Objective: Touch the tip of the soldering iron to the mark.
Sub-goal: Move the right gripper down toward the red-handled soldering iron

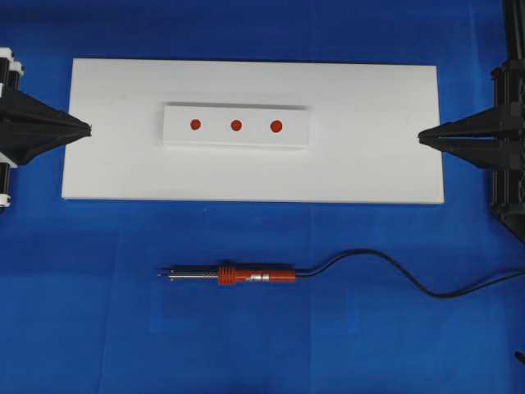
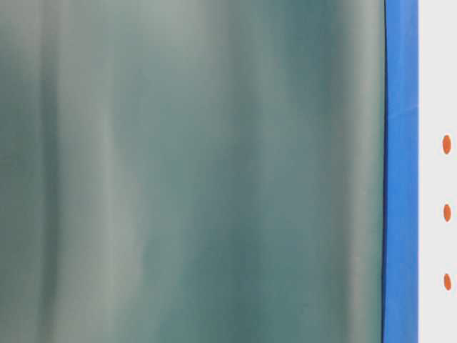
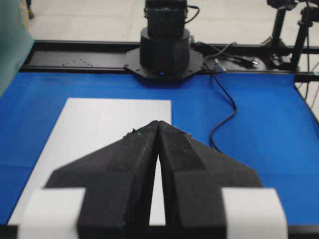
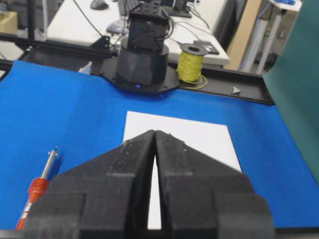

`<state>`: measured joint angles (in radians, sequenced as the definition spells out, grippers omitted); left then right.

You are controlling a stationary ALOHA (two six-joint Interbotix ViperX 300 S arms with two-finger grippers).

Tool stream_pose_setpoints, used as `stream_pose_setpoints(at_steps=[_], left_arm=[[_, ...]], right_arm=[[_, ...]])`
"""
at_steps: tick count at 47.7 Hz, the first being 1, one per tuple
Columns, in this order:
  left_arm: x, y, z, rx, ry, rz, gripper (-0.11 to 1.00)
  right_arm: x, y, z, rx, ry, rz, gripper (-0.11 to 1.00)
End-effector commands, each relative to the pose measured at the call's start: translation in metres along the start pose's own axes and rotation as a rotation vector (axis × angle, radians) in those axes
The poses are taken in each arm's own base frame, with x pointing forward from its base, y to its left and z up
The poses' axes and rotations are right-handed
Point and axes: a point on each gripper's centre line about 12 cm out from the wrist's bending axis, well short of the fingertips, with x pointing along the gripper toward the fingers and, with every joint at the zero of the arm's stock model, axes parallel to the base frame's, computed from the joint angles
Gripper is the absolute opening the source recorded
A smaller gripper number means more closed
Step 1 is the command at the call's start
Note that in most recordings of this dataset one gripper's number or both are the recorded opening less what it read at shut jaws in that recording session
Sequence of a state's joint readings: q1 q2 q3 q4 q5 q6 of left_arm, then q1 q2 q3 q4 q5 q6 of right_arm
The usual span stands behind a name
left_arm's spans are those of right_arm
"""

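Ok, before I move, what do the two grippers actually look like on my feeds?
Both match: the left gripper and right gripper are matte black, with wedge-shaped fingers tapering to a point. In the left wrist view the fingers look foam-padded and speckled, with white tape bands near their bases. The arm bodies behind them are black too.

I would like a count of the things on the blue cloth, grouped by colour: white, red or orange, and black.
White: 2, the large board and the small block on it.
Red or orange: 4, the three marks and the soldering iron handle.
Black: 1, the cord.
Total: 7
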<state>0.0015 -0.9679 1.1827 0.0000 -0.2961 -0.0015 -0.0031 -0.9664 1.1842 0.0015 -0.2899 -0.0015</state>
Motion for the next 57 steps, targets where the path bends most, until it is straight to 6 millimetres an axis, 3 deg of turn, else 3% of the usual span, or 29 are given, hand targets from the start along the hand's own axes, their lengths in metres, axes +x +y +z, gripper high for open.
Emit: stream_pose_setpoints(at_steps=[1, 7, 20, 33, 39, 50, 57], left_arm=[[0.0, -0.001, 0.004, -0.004, -0.014, -0.005, 0.0], [-0.001, -0.001, 0.003, -0.005, -0.017, -0.005, 0.0], [-0.001, -0.001, 0.0, -0.005, -0.006, -0.005, 0.0], [-0.003, 0.0, -0.006, -0.003, 0.008, 0.001, 0.0], [-0.003, 0.002, -0.008, -0.002, 0.014, 0.009, 0.0], [-0.004, 0.003, -0.01, 0.0, 0.02, 0.016, 0.0], [-0.004, 0.003, -0.011, 0.0, 0.02, 0.016, 0.0]], right_arm=[[0.004, 0.0, 0.008, 0.003, -0.014, 0.0, 0.0], [0.005, 0.0, 0.005, 0.005, 0.021, 0.002, -0.06], [0.007, 0.001, 0.01, 0.057, 0.022, 0.006, -0.06], [0.029, 0.013, 0.009, 0.096, 0.07, 0.053, -0.01], [0.049, 0.025, 0.01, 0.097, 0.106, 0.094, 0.18], [0.091, 0.044, -0.014, 0.144, 0.21, 0.127, 0.83], [0.117, 0.052, -0.033, 0.186, 0.266, 0.115, 0.85]])
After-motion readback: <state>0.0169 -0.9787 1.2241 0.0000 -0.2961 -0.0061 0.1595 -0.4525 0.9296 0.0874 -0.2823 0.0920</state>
